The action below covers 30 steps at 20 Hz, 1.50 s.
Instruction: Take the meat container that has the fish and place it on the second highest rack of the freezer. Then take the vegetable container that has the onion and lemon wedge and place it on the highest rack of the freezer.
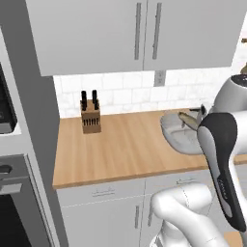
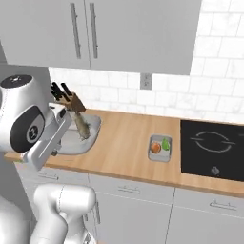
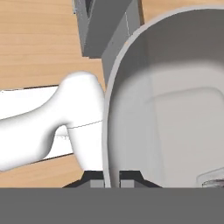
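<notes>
A: Beneath the upper cabinets, left base view first: the meat container (image 1: 181, 135) is tilted and seems lifted off the table (image 1: 120, 144), with the fish (image 1: 187, 120) riding near its upper edge. The arm hides the gripper itself.

B: So what could go wrong?

A: My judgement: the fish could slide out. The tray is tipped and the hold looks like a pinch on one rim, so any swing toward the freezer could spill it or twist the tray loose. A knife block (image 1: 90, 117) stands well off to the gripper's far side.

B: Right base view?

A: It adds what the left lacks: the vegetable container (image 2: 160, 147), well apart from the gripper on the table, with the onion (image 2: 156, 147) and lemon wedge (image 2: 166, 144) inside, and a cooktop (image 2: 212, 150) beyond it. The fish lies inside the meat container just beside the arm.

B: And the hand view?

A: Only here is the grip plain: the gripper (image 3: 111, 180) is closed tight on the meat container's thin rim, a finger on each side of the wall, the grey basin spreading away from it. The freezer's whereabouts I cannot tell.
</notes>
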Tool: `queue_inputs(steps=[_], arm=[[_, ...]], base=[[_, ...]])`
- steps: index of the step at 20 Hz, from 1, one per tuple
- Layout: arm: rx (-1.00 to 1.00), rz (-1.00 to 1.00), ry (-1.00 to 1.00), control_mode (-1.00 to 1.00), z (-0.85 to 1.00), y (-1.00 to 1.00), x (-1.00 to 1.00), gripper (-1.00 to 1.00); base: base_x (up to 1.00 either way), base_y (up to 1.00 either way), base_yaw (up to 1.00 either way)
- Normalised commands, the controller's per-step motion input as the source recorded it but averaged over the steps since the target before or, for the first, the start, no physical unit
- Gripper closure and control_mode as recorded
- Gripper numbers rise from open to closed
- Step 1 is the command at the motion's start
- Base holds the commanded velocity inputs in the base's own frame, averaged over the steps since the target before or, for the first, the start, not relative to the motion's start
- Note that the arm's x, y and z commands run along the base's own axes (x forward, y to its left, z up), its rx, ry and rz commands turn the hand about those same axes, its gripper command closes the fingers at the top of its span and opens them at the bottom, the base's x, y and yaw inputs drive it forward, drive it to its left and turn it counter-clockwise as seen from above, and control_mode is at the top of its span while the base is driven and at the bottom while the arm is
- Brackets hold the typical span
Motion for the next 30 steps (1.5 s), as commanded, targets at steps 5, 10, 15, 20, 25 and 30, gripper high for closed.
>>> queue_inputs(steps=[5,10,15,20,25,30], arm=[[0.0,0.0,0.0,1.0,0.0,0.0,0.0,1.0],[0.0,0.0,0.0,1.0,0.0,0.0,0.0,1.0],[0.0,0.0,0.0,1.0,0.0,0.0,0.0,1.0],[0.0,0.0,0.0,1.0,0.0,0.0,0.0,1.0],[0.0,0.0,0.0,1.0,0.0,0.0,0.0,1.0],[0.0,0.0,0.0,1.0,0.0,0.0,0.0,1.0]], base=[[-0.72,0.0,0.29],[-0.2,0.0,0.64],[-0.08,-0.03,0.91],[-0.01,0.0,0.93],[0.5,0.6,0.39],[0.8,0.92,0.08]])
